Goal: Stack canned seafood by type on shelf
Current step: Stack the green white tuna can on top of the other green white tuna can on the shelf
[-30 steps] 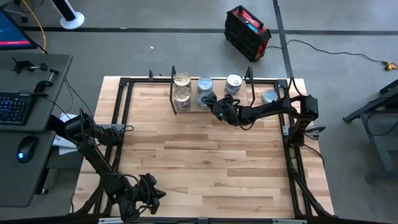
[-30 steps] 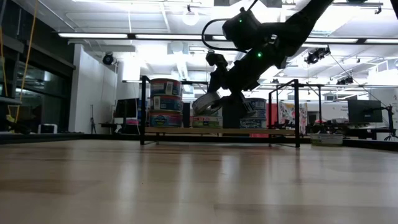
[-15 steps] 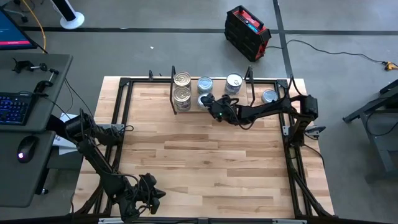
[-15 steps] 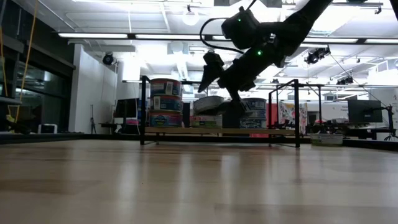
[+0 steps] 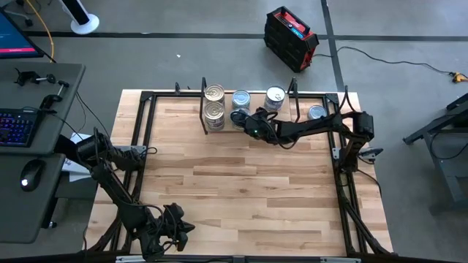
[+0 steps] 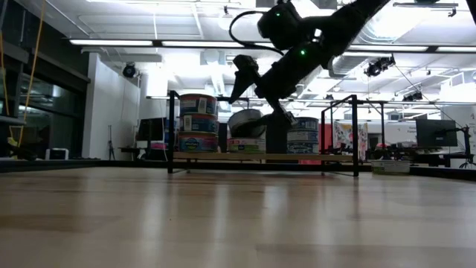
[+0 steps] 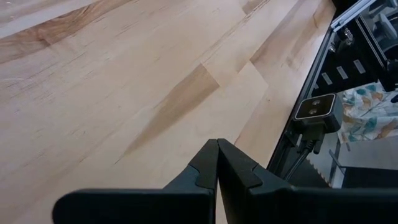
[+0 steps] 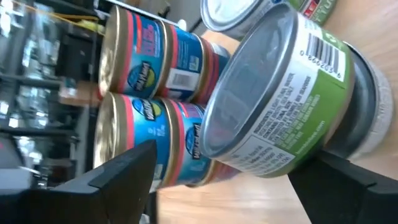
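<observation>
The shelf [image 6: 312,157] stands at the table's far edge and carries stacked tins. A green-labelled tin [image 8: 280,93] rests tilted on a silver tin [image 8: 368,106] in the middle stack [image 6: 246,132]. To its left stand gold-lidded blue tins [image 8: 149,81]. My right gripper [image 6: 259,110] is open, one finger on each side of the green tin, and the right one meets the tin's lower edge. My left gripper [image 7: 217,152] is shut with nothing in it, low over the table's near left part [image 5: 175,228].
A third stack of tins [image 6: 303,138] stands on the shelf to the right of the middle one. One loose tin [image 5: 316,112] sits on the table right of the shelf. A black frame [image 5: 146,131] runs round the table. The wooden tabletop [image 5: 241,190] lies bare between the arms.
My right gripper has opened and let go of the green-labelled tin, which now rests tilted on the middle stack. The gripper has risen a little and rolled about its own axis.
</observation>
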Robot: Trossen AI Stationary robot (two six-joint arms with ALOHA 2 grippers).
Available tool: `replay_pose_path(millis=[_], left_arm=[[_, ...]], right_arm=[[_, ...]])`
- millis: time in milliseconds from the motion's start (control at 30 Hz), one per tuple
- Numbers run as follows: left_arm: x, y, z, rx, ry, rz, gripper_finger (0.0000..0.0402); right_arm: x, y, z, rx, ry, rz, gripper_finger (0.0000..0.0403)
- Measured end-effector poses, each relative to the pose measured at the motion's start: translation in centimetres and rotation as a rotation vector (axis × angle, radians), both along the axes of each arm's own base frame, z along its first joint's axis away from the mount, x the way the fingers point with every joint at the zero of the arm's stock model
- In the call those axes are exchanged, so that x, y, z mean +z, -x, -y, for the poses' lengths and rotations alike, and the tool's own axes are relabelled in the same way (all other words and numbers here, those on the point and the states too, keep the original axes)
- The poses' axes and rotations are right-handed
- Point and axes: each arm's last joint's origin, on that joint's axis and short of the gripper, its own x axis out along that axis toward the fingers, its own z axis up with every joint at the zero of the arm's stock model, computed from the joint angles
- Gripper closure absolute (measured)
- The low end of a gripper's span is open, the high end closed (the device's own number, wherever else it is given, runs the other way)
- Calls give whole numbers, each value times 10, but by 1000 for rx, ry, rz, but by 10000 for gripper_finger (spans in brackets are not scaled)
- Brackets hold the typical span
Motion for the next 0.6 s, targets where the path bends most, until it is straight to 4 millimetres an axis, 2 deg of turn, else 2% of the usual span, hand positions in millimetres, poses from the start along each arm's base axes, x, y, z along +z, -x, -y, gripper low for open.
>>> replay_pose_path(millis=[233, 367, 600], left_arm=[[0, 0, 0, 0, -1, 0, 401], [0, 0, 0, -3, -4, -1, 401], [0, 0, 0, -7, -8, -1, 401]], right_arm=[[12, -4, 0, 26, -40, -137, 68], [19, -7, 2, 62, -84, -147, 68], [20, -7, 1, 86, -123, -138, 68]])
